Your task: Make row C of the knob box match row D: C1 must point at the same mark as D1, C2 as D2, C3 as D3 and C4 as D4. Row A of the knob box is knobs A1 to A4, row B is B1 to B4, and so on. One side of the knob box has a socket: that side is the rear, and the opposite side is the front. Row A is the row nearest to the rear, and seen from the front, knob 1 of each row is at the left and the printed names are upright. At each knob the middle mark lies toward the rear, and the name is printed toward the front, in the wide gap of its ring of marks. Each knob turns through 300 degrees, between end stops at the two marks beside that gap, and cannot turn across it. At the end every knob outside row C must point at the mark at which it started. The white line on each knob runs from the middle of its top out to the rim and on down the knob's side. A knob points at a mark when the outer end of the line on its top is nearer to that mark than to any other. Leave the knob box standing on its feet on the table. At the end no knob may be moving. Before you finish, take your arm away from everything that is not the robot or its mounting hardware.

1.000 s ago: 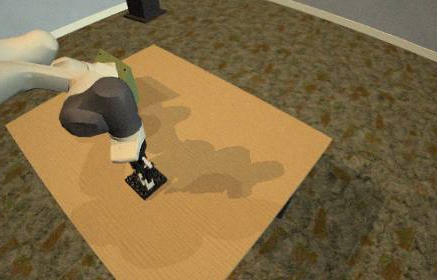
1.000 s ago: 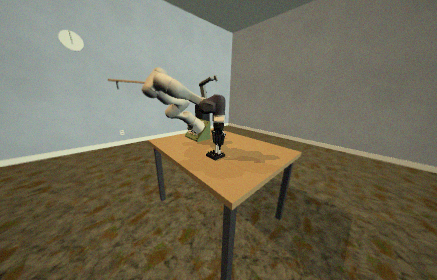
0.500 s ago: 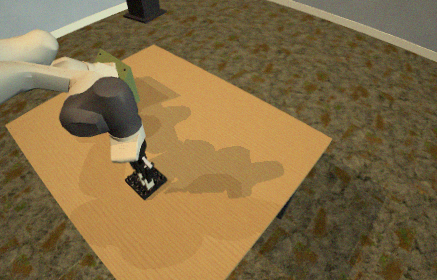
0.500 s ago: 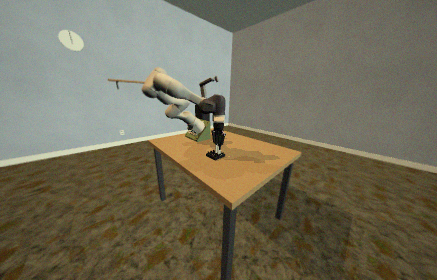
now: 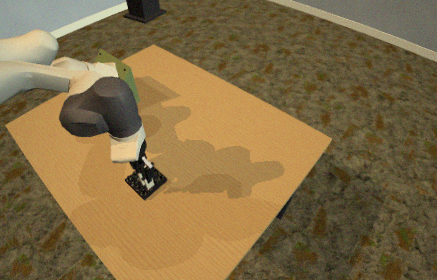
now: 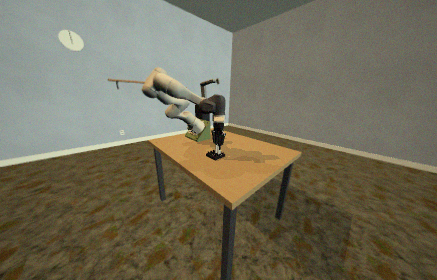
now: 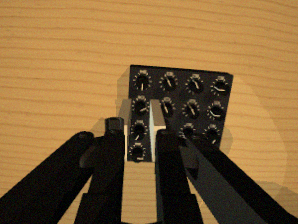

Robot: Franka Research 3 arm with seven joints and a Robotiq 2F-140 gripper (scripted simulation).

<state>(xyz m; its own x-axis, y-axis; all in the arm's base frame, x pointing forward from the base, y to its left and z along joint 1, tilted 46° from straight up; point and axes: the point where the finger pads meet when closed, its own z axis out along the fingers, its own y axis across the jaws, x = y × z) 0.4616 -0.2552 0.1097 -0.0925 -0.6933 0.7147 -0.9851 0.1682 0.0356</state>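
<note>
The black knob box (image 5: 140, 194) (image 6: 210, 156) (image 7: 181, 95) stands on the table; the printed names lie toward the top of the wrist view, so row D is uppermost and knob 4 leftmost. My gripper (image 5: 147, 183) (image 6: 218, 150) (image 7: 140, 112) points down, its fingers narrowly apart on either side of C4 (image 7: 140, 106), with visible gaps. C4's line seems to point right and slightly down, D4's (image 7: 142, 82) straight down. C3 (image 7: 166, 107), C2 (image 7: 191, 108), D3 (image 7: 169, 81) and D2 (image 7: 195, 84) show slanted lines. C1 (image 7: 215, 110) and D1 (image 7: 219, 86) point rightward and down. B3 is hidden by the right finger.
B4 (image 7: 138, 130) and A4 (image 7: 136, 151) show between the fingers; B2 (image 7: 188, 131) and B1 (image 7: 212, 134) lie to their right. The rest of row A is hidden. A green panel (image 5: 129, 82) (image 6: 203, 132) stands at the back of the wooden table (image 5: 250, 130) (image 6: 250, 175).
</note>
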